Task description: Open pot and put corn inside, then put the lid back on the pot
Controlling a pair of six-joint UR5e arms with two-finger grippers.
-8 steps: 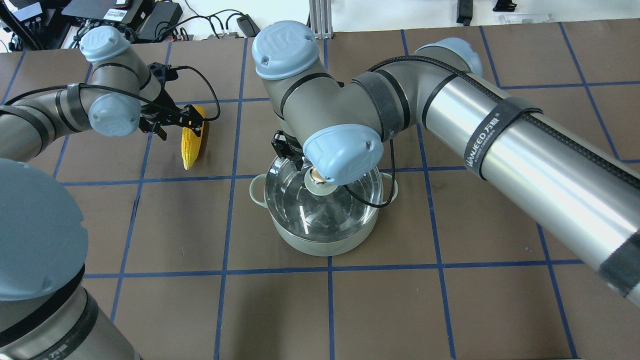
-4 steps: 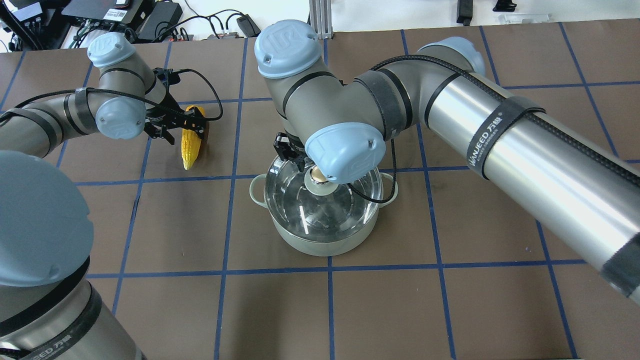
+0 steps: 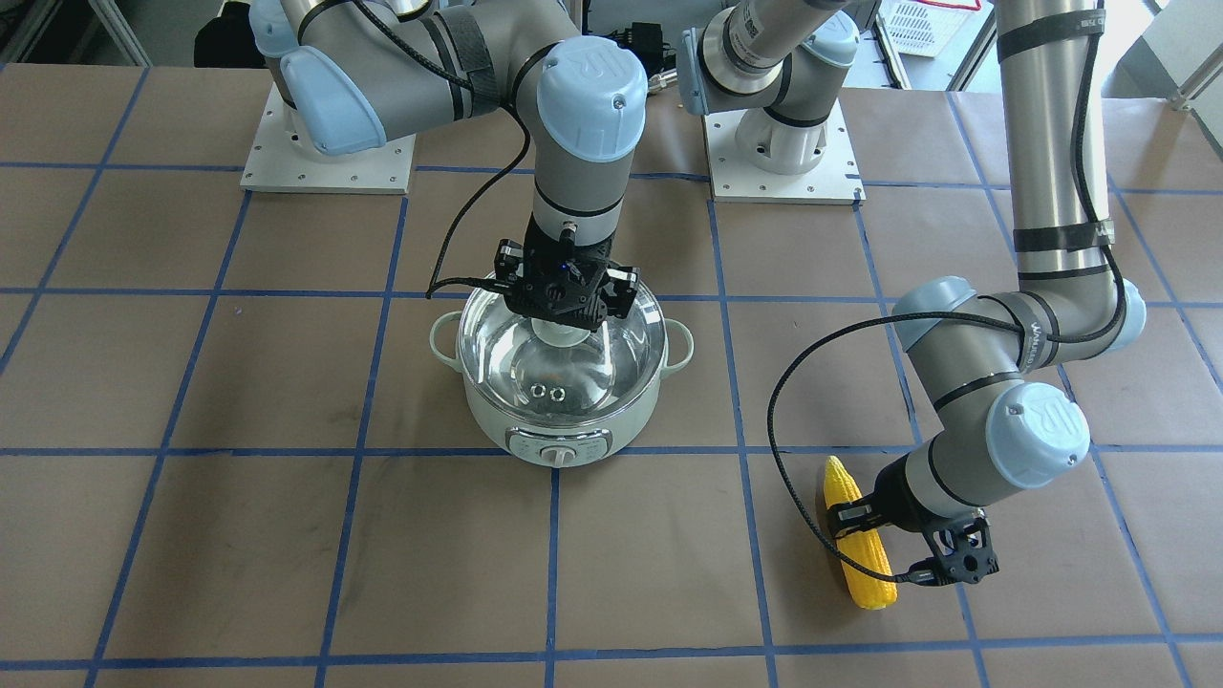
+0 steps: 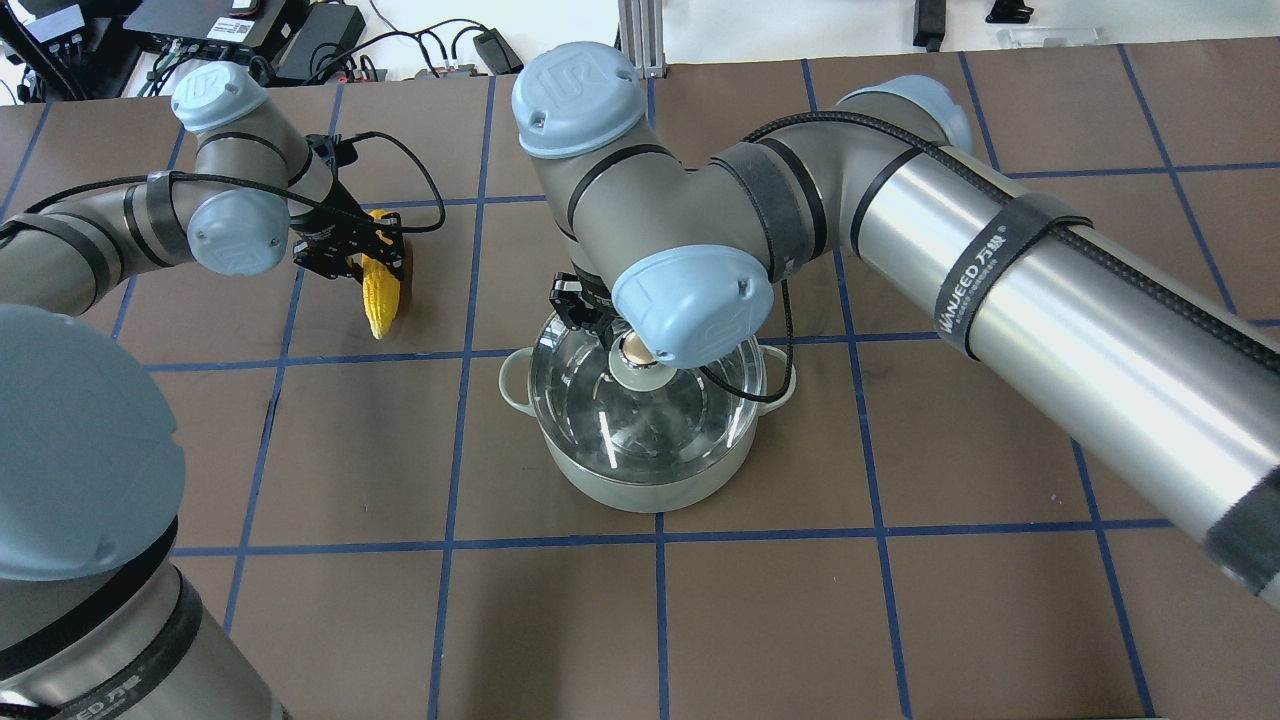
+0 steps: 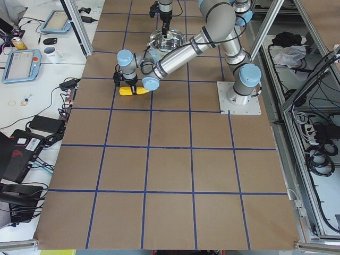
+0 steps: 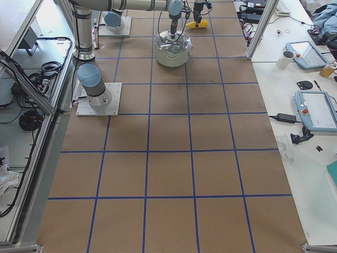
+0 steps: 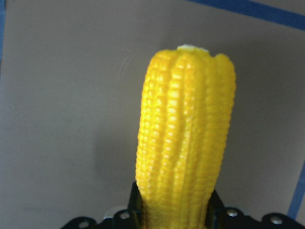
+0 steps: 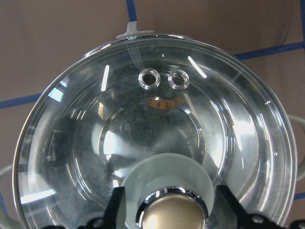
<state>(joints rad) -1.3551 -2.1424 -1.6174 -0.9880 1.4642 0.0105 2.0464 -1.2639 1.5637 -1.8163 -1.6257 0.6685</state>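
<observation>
One round mint-green electric pot, clear glass dome lid on, nothing visible inside; right gripper spread around its knob. One yellow corn ear lies far-left, left gripper closed on it, gripping it.

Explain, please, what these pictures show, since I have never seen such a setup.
These are two robot arms bolted to a brown gridded table, each ending in a two-finger gripper. Four fixed cameras watch: one behind the robot, one facing it, one at each table end. Two more ride on the wrists. On the table are a mint-green pot with its glass lid on, and a yellow ear of corn. The left gripper pinches the corn, which seems to lie on the table. The right gripper straddles the lid's knob, fingers apart.
</observation>
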